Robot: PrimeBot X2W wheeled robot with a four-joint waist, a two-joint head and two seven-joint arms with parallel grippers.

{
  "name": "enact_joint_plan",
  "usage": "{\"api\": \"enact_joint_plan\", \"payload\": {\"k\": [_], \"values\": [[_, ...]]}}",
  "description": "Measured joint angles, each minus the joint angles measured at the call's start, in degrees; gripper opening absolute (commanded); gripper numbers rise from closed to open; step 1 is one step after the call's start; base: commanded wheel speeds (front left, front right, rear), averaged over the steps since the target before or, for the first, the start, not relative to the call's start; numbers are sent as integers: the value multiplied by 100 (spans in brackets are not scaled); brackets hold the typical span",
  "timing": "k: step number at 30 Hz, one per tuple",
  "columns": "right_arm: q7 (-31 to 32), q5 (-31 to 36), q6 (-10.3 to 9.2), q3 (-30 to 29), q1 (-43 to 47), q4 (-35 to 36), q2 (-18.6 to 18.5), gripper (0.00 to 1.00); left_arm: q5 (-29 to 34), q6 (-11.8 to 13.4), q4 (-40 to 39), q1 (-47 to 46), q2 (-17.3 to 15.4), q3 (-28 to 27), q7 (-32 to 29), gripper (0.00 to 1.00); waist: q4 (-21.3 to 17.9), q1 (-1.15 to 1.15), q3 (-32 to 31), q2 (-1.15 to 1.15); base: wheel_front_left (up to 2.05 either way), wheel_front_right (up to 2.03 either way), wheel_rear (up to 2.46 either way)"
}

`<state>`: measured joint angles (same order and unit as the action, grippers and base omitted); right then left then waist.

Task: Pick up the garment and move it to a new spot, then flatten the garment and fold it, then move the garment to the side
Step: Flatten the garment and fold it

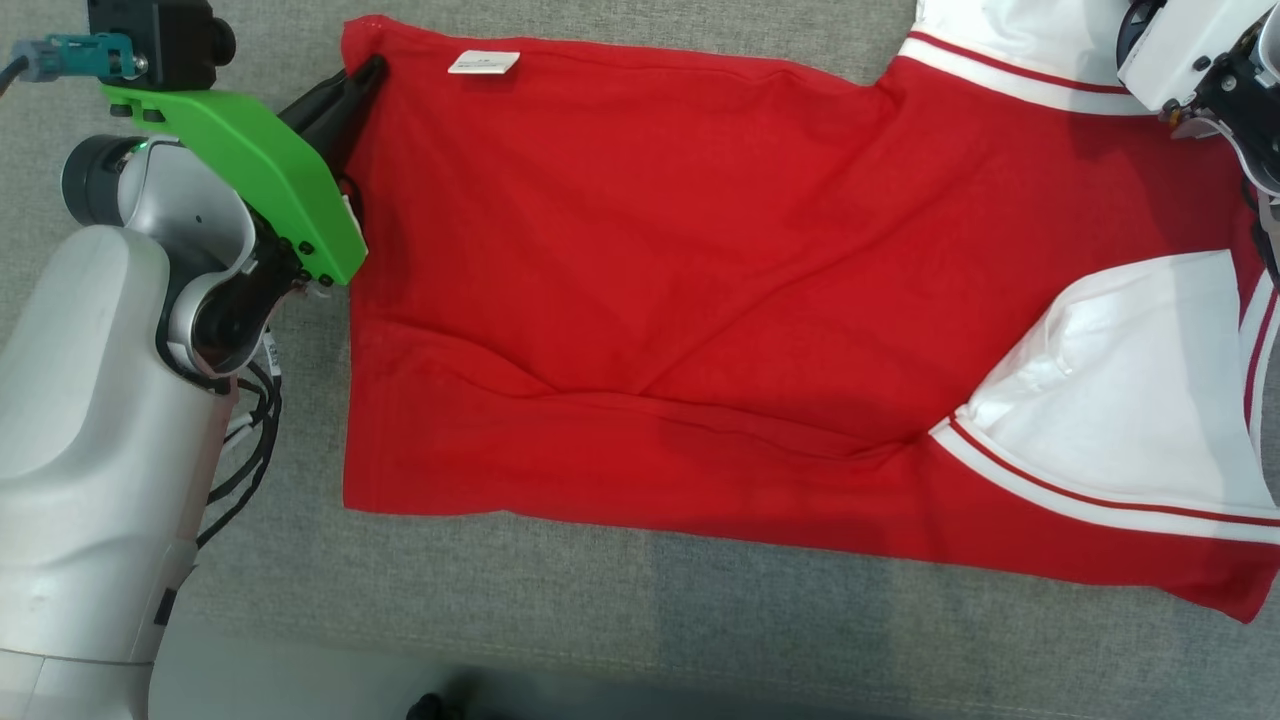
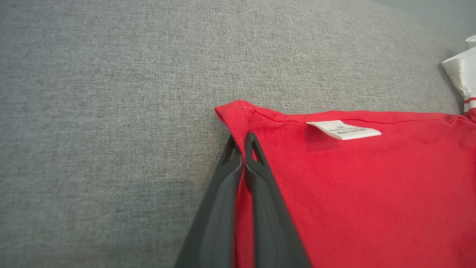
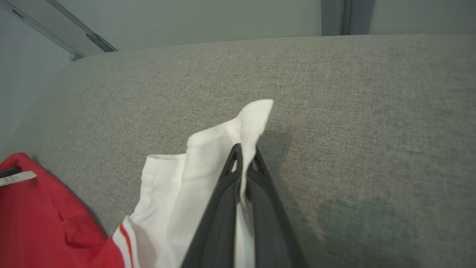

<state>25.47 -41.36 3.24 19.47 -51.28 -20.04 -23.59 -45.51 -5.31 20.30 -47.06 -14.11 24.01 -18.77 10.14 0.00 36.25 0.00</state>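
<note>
The garment (image 1: 700, 300) is a red shirt with white, red-striped sleeves, spread sideways over a grey fabric surface (image 1: 500, 590). My left gripper (image 1: 372, 72) is shut on its far left hem corner, beside a white label (image 1: 484, 62); the left wrist view shows red cloth (image 2: 372, 193) pinched between the dark fingers (image 2: 260, 186) of that gripper (image 2: 241, 143). At the far right, the right arm's white wrist (image 1: 1190, 55) hangs over a white sleeve (image 1: 1010, 50). In the right wrist view my right gripper (image 3: 243, 154) is shut on the white sleeve edge (image 3: 208, 163), which stands up between the fingers.
The grey surface's near edge (image 1: 700, 680) runs along the bottom of the head view. Its far edge meets a pale wall (image 3: 193, 18) in the right wrist view. My left forearm (image 1: 90, 430) stands at the left side, with cables beside it.
</note>
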Motion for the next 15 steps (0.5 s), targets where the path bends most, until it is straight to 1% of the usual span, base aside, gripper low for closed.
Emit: {"api": "enact_joint_plan", "payload": {"k": [6, 15], "values": [[-255, 0, 136, 24, 0, -76, 5, 0, 0, -52, 216, 3, -4, -14, 250, 0, -89, 0, -147, 0, 0, 0, 0], [-594, -60, 231, -26, 16, -55, -1, 0, -10, -80, 360, 21, -4, -144, 645, 0, -210, 0, -393, 0, 0, 0, 0]]}}
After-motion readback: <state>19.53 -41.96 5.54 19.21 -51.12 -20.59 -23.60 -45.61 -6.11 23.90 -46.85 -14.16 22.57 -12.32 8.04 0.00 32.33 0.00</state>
